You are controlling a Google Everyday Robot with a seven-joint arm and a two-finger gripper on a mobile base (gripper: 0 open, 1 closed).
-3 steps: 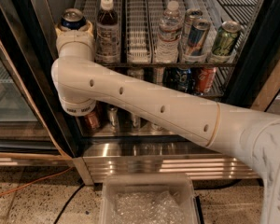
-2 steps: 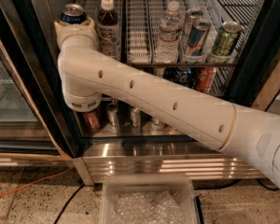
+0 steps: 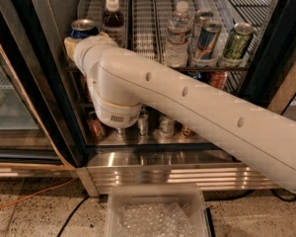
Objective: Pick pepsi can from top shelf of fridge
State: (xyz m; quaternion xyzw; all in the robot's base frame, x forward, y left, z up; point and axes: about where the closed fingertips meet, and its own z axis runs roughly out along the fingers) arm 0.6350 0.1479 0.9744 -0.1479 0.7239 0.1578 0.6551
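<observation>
One can matters here: the pepsi can (image 3: 83, 28). It is at the far left of the top shelf (image 3: 212, 69) of the fridge (image 3: 19, 73), just above and behind the gripper (image 3: 70, 44) and touching it, so only its silver top and a band of blue show. The gripper is clenched on the can.

I judge the step in hand to be the pull-out, with the grasp already made. To do it well I would first make sure the hold is firm and low on the can body. Then I would lift only a little, enough to clear the front rail, and draw straight back along the lane. The can should be kept upright and the motion slow. A dark bottle (image 3: 113, 21) stands just to the right of the gripper, and the black frame is near on the left. Any sideways swing could knock one of them.

About the pose: the arm (image 3: 197, 107) comes from the lower right and rises in a diagonal across the fridge front. It bends at a round joint (image 3: 116, 102) that hangs below and to the right of the gripper, before the lower shelves. From there it turns up and inward to the top shelf. A clear bin (image 3: 155, 216) sits on the floor well below the gripper.
</observation>
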